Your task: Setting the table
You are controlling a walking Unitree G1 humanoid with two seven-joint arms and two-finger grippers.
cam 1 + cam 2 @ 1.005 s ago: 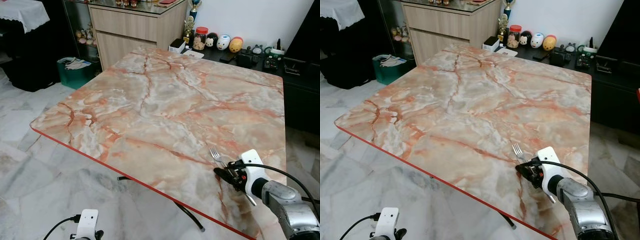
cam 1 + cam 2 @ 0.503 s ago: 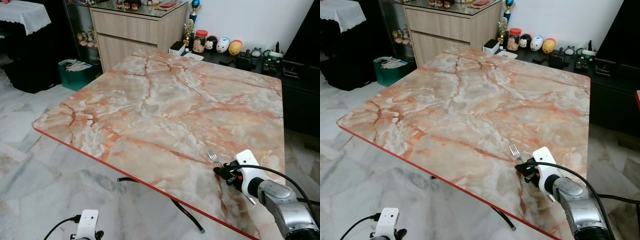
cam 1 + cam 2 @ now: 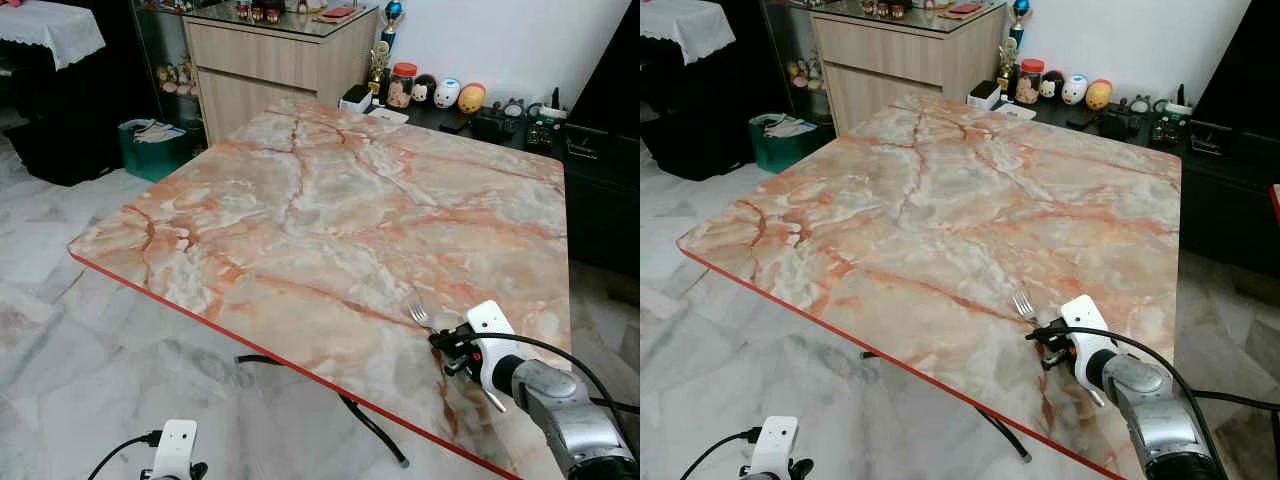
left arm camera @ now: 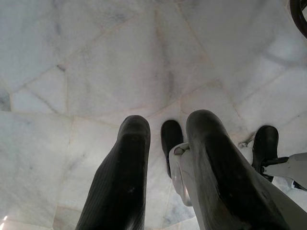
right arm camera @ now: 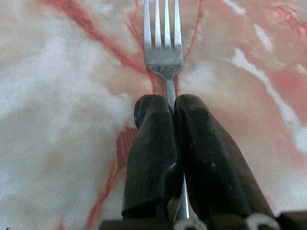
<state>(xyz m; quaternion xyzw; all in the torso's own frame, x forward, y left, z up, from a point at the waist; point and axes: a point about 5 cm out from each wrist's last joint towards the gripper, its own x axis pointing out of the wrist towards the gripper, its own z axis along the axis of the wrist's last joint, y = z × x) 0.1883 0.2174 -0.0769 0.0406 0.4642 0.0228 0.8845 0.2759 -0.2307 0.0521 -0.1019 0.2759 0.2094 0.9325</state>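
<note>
A silver fork [image 5: 163, 52] is pinched by its neck between the two black fingers of my right gripper [image 3: 441, 341], which is shut on it. Its tines [image 3: 418, 315] point away from me, low over the pink marble table [image 3: 330, 220] near the front right edge; the handle end [image 3: 494, 402] sticks out behind the wrist. Whether the fork touches the tabletop cannot be told. My left gripper [image 4: 165, 136] hangs idle over the marble floor with a gap between its fingers and nothing in them.
A wooden sideboard [image 3: 270, 60] stands behind the table, and a low dark shelf with figurines [image 3: 445, 93] and gadgets runs along the back right. A green bin [image 3: 150, 145] sits at the far left. Pale marble floor [image 3: 60, 330] lies to the table's left and front.
My right gripper with the fork has stayed almost in place over the tabletop. The camera has moved a little; the left arm is still.
</note>
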